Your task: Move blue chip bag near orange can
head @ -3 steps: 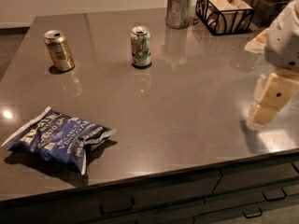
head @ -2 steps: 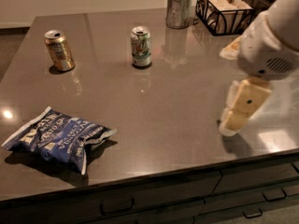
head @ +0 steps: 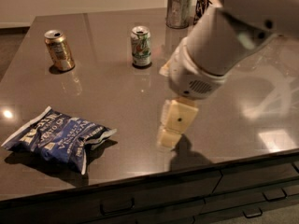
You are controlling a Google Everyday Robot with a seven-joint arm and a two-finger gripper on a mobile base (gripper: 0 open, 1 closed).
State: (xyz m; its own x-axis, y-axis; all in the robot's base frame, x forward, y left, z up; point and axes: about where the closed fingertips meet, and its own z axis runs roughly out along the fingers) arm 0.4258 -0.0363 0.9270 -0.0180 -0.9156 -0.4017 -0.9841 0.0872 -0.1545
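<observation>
Surface: dark glossy countertop (head: 117,97), with drawer fronts (head: 117,205) and their handles below its near edge

Near left: the blue chip bag (head: 55,139) lies flat on the countertop. It is crumpled, its long axis runs left to right, the white lettering faces up and a pale edge shows at its right end. A shadow sits under its near side. It touches neither can

Far left: the orange can (head: 59,50) stands upright, its silver top and opening visible. It is well apart from the bag, with a stretch of bare counter between them; the bag is on the near side, the can on the far side

Far centre: a white-and-green can (head: 141,46) stands upright to the right of the orange can, apart from it

Centre, toward the near edge: the gripper (head: 169,136), cream-coloured, hangs from the bulky white arm (head: 219,45), which enters from the upper right. It points down at the countertop with its tip low over the surface, and a dark shadow lies just right of it. It sits to the right of the bag, clear of it, with bare counter between. Whether the claw is spread or pressed together cannot be told from this angle

Far right: a metal cup (head: 180,10) with white contents stands at the far edge. A dark basket (head: 203,3) just right of it is mostly hidden by the arm. Bright reflections lie on the right part of the counter
</observation>
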